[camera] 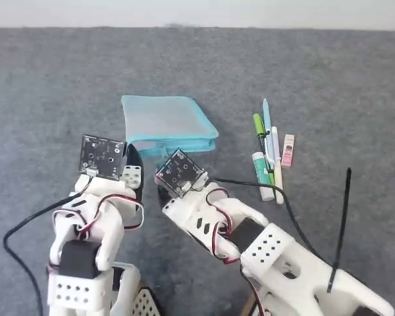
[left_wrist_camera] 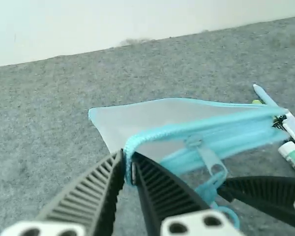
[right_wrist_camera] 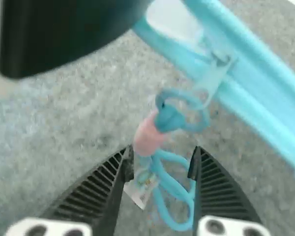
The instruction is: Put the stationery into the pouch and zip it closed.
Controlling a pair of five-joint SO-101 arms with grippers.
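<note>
That pull [right_wrist_camera: 164,118] might slip
The left claw [left_wrist_camera: 128,162] pinches the pouch [left_wrist_camera: 147,120] corner; right claw [right_wrist_camera: 162,157] sits open around the pull, so a sloppy close could just miss it.

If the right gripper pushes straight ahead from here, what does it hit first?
Probably the zipper pull: its blue cord and pink bead hang between the right gripper's open fingers. The pouch lies just beyond, though depth is unclear.
</note>
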